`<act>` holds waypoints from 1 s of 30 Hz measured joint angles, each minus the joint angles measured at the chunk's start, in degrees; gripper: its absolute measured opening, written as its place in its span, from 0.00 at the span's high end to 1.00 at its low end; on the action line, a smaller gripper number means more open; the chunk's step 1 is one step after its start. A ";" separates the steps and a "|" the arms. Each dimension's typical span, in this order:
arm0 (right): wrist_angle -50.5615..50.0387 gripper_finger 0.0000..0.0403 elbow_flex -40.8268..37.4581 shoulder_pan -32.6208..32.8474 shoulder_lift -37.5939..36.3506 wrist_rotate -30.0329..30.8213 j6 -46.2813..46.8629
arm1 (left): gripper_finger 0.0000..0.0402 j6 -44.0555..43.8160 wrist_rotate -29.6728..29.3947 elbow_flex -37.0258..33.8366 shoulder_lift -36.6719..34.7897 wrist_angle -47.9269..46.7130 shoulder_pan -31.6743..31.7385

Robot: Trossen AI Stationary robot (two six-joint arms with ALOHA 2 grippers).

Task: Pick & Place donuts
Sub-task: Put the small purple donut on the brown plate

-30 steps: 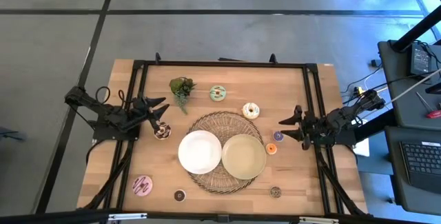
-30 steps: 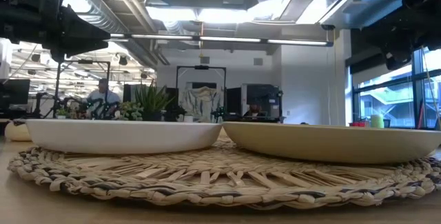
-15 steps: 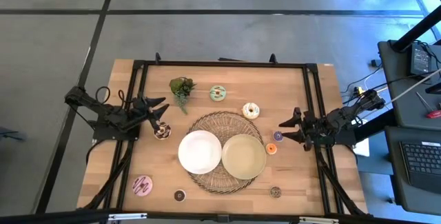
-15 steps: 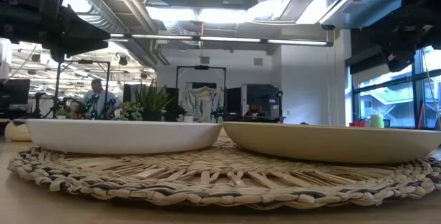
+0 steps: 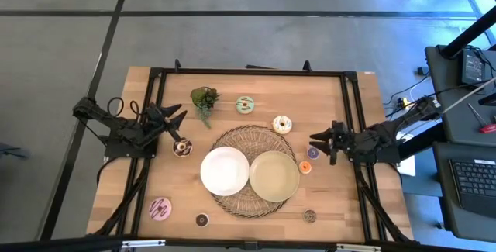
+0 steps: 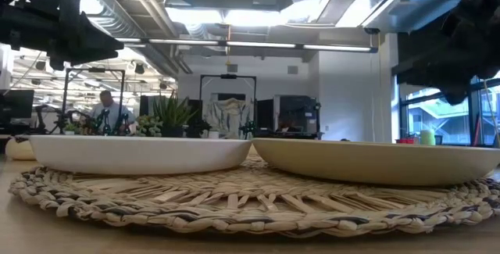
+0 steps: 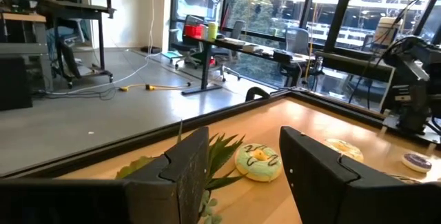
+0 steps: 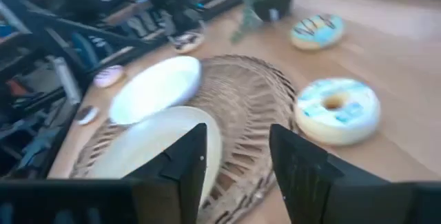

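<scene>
Only the right arm has clearly shifted in the last second. The left hand [image 5: 175,120], near the counter's [image 5: 341,205] left edge, has barely moved from beside the brown-iced donut [image 5: 181,149]; in its wrist view the fingers stand apart with nothing between them. The right hand [image 5: 318,138], near the right edge, has swung a little toward the far edge and inward; its fingers are also spread and hold nothing. Neither hand has taken a donut, so the picking looks not yet begun, and both plates, the white plate [image 5: 225,170] and the pale-green plate [image 5: 273,176] on the woven mat [image 5: 240,136], lie bare.

The donuts are small toy rings scattered around the mat:
- a mint-green one [image 5: 246,105] toward the far edge, beside the plant sprig [image 5: 204,98], with dark and yellow streaks on its icing;
- a cream one [image 5: 282,124] just off the mat's far-right side, with pale blue icing in the right wrist view [image 8: 337,109];
- a purple one [image 5: 313,153] and an orange one [image 5: 305,167] close to the right hand;
- a pink one [image 5: 160,208] near the near-left corner;
- two small dark ones [image 5: 202,220] [image 5: 309,215] along the near edge.

The right hand seems best placed for the cream or purple ring.
</scene>
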 joint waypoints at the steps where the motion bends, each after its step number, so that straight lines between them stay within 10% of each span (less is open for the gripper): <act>1: 0.01 0.63 0.00 -0.70 0.99 -0.42 1.74 | 0.57 0.00 0.00 -0.01 0.00 0.00 0.00; 13: -2.45 0.74 7.94 -11.92 11.51 -5.86 1.14 | 0.57 0.00 0.00 -0.02 0.00 0.04 0.00; 23: -34.35 0.80 21.85 -18.98 24.66 -16.53 13.85 | 0.57 -1.60 9.44 -0.01 0.00 0.04 0.00; 30: -31.07 0.81 22.45 -19.07 29.15 -17.03 12.95 | 0.57 -1.99 9.14 -0.02 0.00 0.04 1.23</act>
